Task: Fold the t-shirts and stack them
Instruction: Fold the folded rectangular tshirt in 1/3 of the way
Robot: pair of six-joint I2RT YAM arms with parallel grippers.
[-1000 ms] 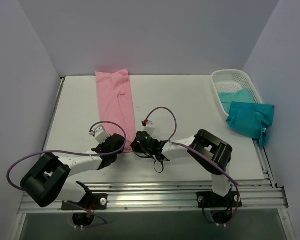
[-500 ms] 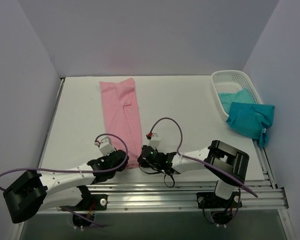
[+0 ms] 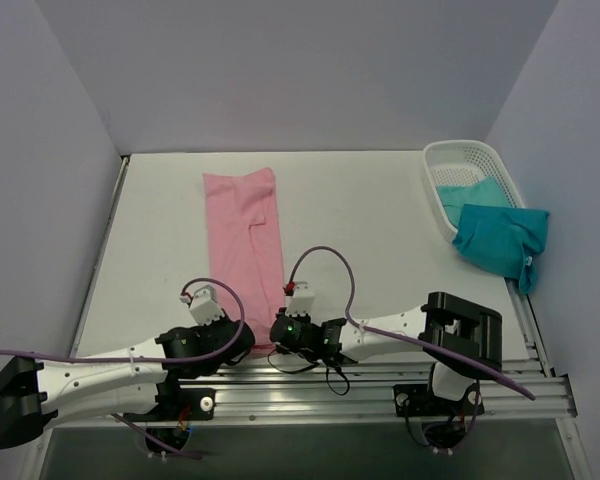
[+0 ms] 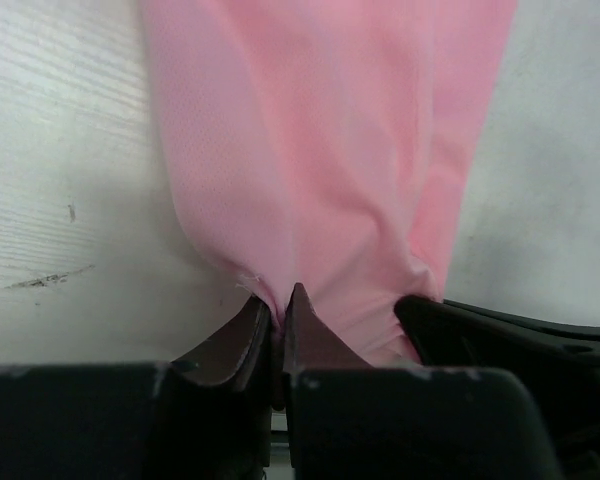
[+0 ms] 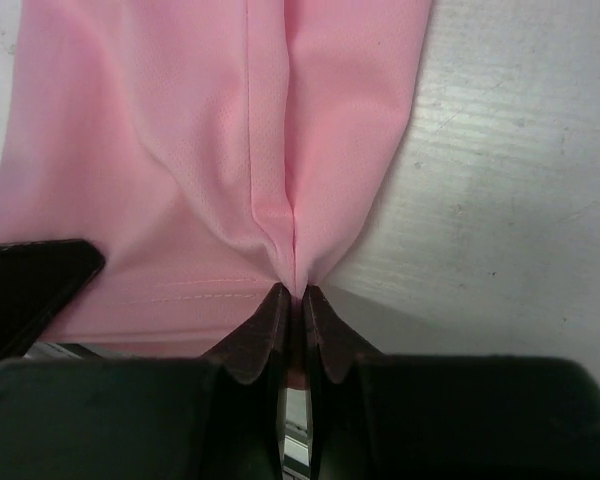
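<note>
**Both pincers clamped on the pink shirt's near hem**

In the overhead view I see the pink t-shirt (image 3: 242,235) lying as a long narrow strip left of centre. It runs from the far part of the table (image 3: 380,220) down to the bottom edge. My left gripper (image 4: 277,303) is pinched tight on the hem's left end. My right gripper (image 5: 294,298) is nipped on the hem just beside it. At the right of the frame, a teal t-shirt (image 3: 500,238) drapes over the white basket (image 3: 462,152), and a second teal t-shirt (image 3: 468,192) lies inside.

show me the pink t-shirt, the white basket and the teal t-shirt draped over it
pink t-shirt (image 3: 242,225): top external view, middle of the strip
white basket (image 3: 465,155): top external view, far wall
teal t-shirt (image 3: 500,238): top external view, centre of draped cloth
</note>
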